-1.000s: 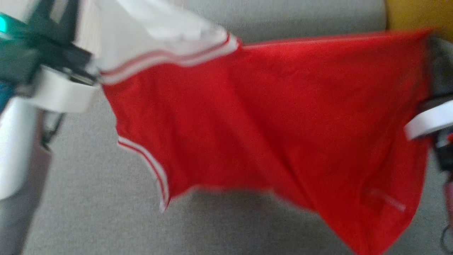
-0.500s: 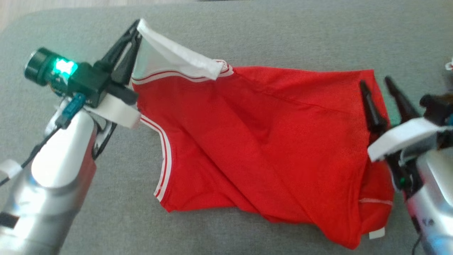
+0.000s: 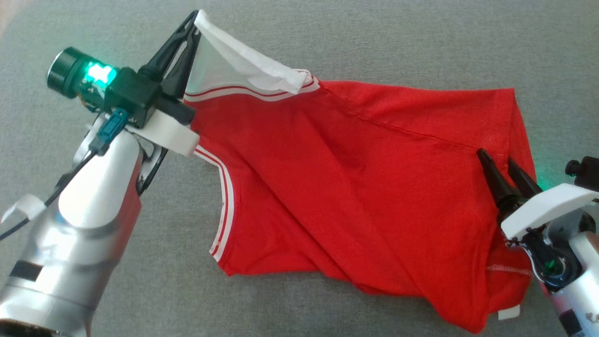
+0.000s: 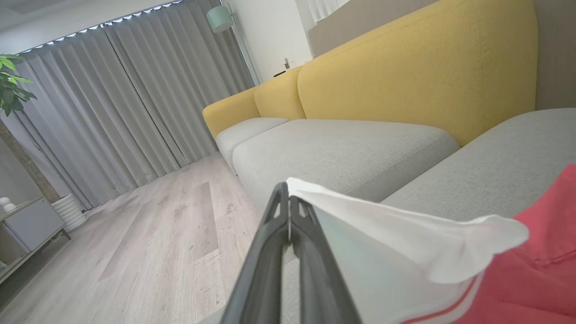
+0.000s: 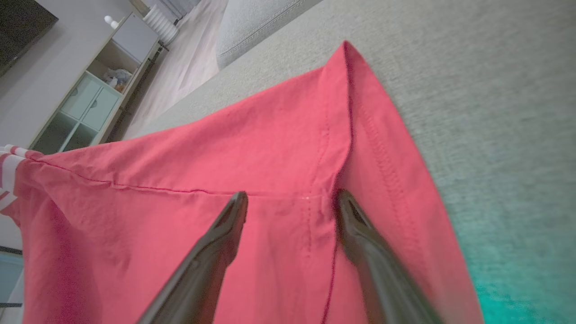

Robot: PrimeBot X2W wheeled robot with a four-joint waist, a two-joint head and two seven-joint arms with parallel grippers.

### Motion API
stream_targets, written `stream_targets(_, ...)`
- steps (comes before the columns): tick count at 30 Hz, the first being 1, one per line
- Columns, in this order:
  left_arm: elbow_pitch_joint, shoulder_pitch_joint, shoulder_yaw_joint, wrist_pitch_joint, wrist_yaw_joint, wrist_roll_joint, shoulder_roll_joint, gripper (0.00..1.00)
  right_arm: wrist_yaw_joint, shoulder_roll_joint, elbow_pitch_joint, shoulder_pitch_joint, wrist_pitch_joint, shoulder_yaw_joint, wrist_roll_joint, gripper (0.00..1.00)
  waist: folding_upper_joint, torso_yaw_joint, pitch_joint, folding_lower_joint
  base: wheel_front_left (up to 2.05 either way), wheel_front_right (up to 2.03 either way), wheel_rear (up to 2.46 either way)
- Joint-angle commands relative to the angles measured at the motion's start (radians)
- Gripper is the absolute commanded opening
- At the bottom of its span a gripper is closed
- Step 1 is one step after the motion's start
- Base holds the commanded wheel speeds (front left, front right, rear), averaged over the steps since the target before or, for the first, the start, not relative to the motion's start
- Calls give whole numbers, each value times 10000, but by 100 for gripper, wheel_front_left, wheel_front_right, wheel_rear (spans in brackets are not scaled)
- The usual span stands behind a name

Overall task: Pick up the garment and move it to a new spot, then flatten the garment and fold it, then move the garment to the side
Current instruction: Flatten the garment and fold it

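Observation:
The garment (image 3: 355, 196) is a red shirt with white sleeves and red-striped white trim, spread in loose folds over the grey sofa cushion (image 3: 374, 42). My left gripper (image 3: 194, 18) is shut on a white sleeve (image 3: 234, 65) and holds it raised at the upper left; in the left wrist view the gripper (image 4: 288, 191) pinches the sleeve (image 4: 405, 243) at its tip. My right gripper (image 3: 496, 157) stands open over the garment's right edge, holding nothing. In the right wrist view my right gripper (image 5: 292, 200) has its fingers apart above the red cloth (image 5: 225, 148) near a hem corner.
The grey cushion (image 5: 495, 90) runs all around the garment. The left wrist view shows yellow sofa backs (image 4: 405, 76), another grey seat (image 4: 337, 144), wooden floor (image 4: 157, 234) and grey curtains (image 4: 112, 99). A cabinet (image 5: 90, 103) stands beyond the sofa edge.
The garment went from hanging stretched between both grippers to lying on the cushion. My right gripper let go of its right edge and moved down. The head camera has tilted down.

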Motion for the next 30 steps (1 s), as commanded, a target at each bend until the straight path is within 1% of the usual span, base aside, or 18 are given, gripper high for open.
stream_targets(1,-211,-591,365,-116,-13,7,291,0,-7,-324,-284,-115,157,217,221,100,0,44,17,0,0,0,0)
stream_targets(3,-144,-631,344,-145,-13,2,250,0,-7,-437,-335,-100,321,421,448,100,0,87,24,0,0,0,0)
stream_targets(6,-45,-665,318,-176,-11,-3,200,0,-7,-544,-307,-111,204,566,629,100,0,152,8,0,0,0,0)
stream_targets(7,-20,-667,312,-184,-6,-5,186,0,-7,-555,-310,-114,118,572,706,93,0,168,-3,0,0,0,0)
stream_targets(8,3,-659,306,-191,1,-5,176,0,-7,-577,-312,-113,55,595,764,81,0,175,-22,0,0,0,0)
stream_targets(9,26,-647,300,-196,8,-3,174,0,-7,-612,-329,-108,16,639,813,60,0,176,-45,0,0,0,0)
stream_targets(10,48,-632,297,-200,11,-4,178,0,-7,-667,-337,-98,-30,674,841,45,0,170,-69,0,0,0,0)
stream_targets(11,73,-613,296,-204,12,-7,187,0,-7,-733,-333,-90,-105,692,841,18,0,161,-104,0,0,0,0)
stream_targets(12,99,-592,295,-207,13,-6,203,0,-7,-797,-303,-81,-184,694,828,0,0,148,-145,0,0,0,0)
stream_targets(16,3,-564,333,-213,26,38,353,0,-7,-986,-469,-198,-715,631,786,0,0,16,-352,0,0,0,0)
stream_targets(19,-539,-503,486,-215,88,137,581,0,-7,-1229,-809,-316,-1155,563,794,0,0,-130,-633,0,0,0,0)
stream_targets(22,-1193,-342,664,-216,59,182,939,0,-7,-1557,-1399,-392,-1472,505,973,0,0,-306,-1031,0,0,0,0)
stream_targets(25,-1826,-205,822,-216,7,189,1381,0,-7,-2057,-2127,-459,-1654,363,1177,0,0,-466,-1493,0,0,0,0)
stream_targets(30,-3052,-55,1052,-215,-64,144,2199,0,-7,-3134,-3425,-370,-1687,-129,1432,0,0,-625,-2286,0,0,0,0)
